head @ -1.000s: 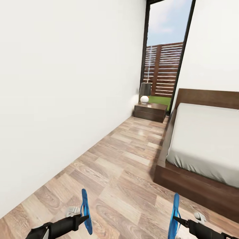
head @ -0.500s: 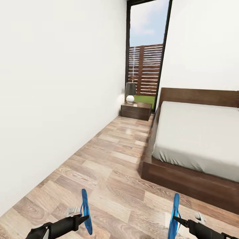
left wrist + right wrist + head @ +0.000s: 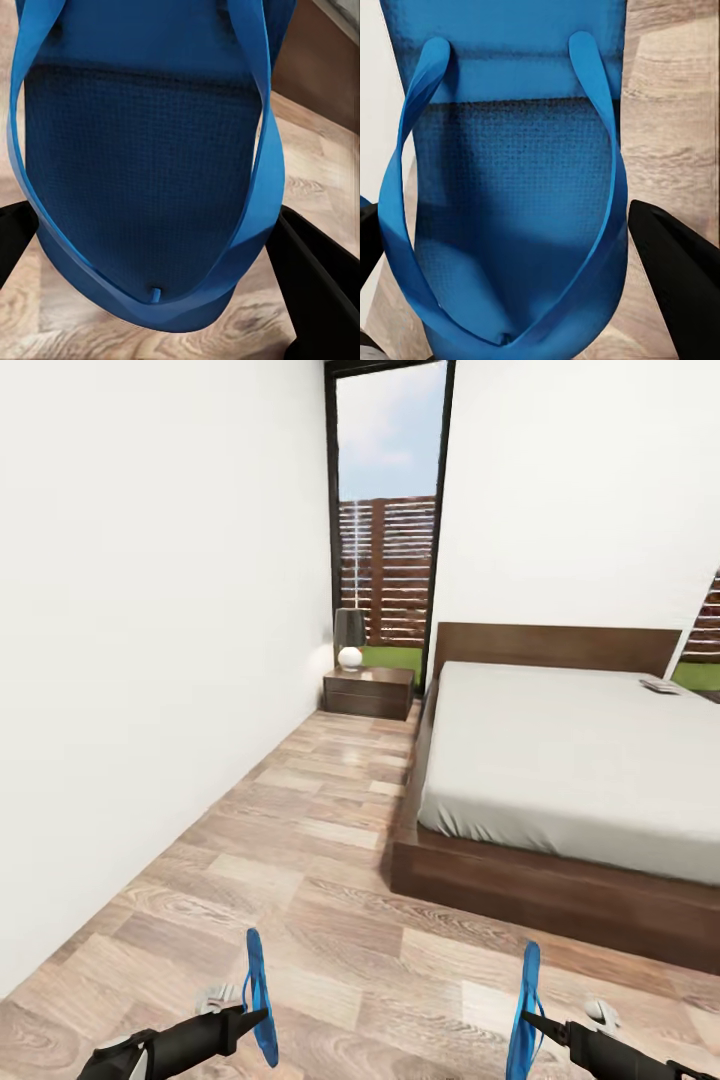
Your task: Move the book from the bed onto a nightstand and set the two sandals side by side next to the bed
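I hold one bright blue sandal in each hand, both on edge above the wood floor. The left sandal is in my left gripper, which is shut on it; the left wrist view shows its straps and textured sole between black fingers. My right gripper is shut on the other sandal, seen close in the right wrist view. The bed stands ahead to the right. A small flat item, probably the book, lies near its headboard. A nightstand with a lamp sits in the far corner.
A white wall runs along the left. Between it and the bed frame a strip of plank floor leads to the nightstand. A tall black-framed window shows lawn and a slatted fence.
The head view has swung to the right, bringing more of the bed and the item near its headboard into sight. Both grippers keep the same hold on the sandals.
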